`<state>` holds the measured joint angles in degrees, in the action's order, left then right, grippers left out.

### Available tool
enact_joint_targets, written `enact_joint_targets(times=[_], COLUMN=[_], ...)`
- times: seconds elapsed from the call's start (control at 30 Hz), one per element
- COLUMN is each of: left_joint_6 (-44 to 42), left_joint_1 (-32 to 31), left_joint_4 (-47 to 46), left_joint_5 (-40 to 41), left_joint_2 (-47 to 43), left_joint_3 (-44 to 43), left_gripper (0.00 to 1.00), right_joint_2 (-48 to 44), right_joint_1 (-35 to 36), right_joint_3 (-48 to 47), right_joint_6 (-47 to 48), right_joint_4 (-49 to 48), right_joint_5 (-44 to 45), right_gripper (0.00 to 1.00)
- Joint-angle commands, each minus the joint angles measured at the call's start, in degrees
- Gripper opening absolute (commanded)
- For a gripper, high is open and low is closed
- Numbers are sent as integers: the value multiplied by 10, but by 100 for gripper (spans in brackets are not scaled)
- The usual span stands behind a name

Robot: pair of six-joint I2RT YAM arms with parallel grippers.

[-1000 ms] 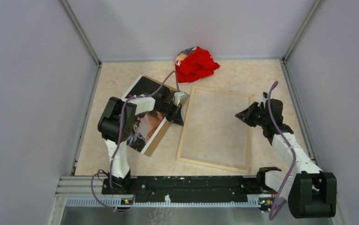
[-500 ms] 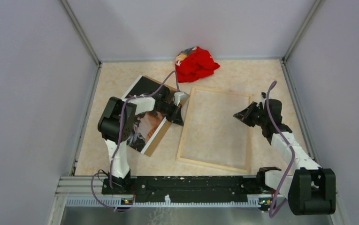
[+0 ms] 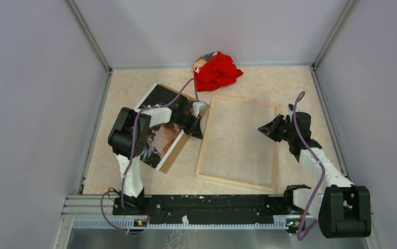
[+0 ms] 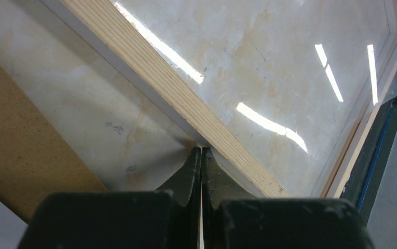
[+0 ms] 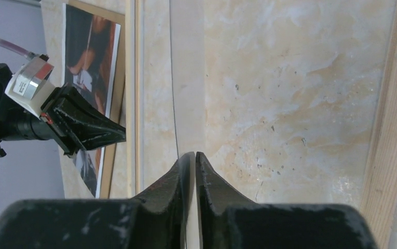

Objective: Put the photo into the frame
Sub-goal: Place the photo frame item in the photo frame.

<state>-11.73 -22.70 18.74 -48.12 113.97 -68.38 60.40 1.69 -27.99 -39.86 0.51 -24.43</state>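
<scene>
The frame lies face down in the middle of the table, pale wood edges up, with the clear pane lifted out of its place. The photo, dark with orange-brown patches, lies to its left on a brown backing board, partly under my left arm. My left gripper is shut and empty. In the left wrist view its tips sit at the frame's wood edge. My right gripper is nearly shut on the pane's edge over the frame's right part. In the right wrist view its tips point across the frame toward the photo.
A crumpled red cloth lies at the back beyond the frame. Grey walls close in the table on the left, back and right. The arm rail runs along the near edge.
My right gripper has crept a little left and inward over the frame's right side. My left gripper, the frame and the photo have not moved.
</scene>
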Motion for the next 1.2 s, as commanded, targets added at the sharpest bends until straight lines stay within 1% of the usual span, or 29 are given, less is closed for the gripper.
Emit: enact_joint_targets(times=[0.0, 0.17, 0.3, 0.43, 0.73, 1.17], left_joint_6=[-13, -12, -13, -13, -13, -10], left_joint_1=[-4, -3, -2, -1, -1, -1], left_joint_4=[11, 12, 13, 13, 14, 13], left_joint_5=[1, 1, 0, -2, -6, -9], left_joint_2=[-2, -5, -5, -5, -4, 0], left_joint_3=[-2, -1, -1, -1, -1, 0], left_gripper=[0, 0, 0, 0, 0, 0], right_joint_2=[3, 24, 42, 52, 87, 100], right_joint_1=[1, 1, 3, 16, 43, 51], right_joint_3=[-20, -42, -60, -80, -125, -147], right_joint_6=[37, 73, 90, 106, 137, 158], right_joint_4=[43, 94, 115, 140, 199, 224], right_joint_5=[5, 32, 46, 81, 148, 206], right_gripper=[16, 39, 51, 63, 73, 76])
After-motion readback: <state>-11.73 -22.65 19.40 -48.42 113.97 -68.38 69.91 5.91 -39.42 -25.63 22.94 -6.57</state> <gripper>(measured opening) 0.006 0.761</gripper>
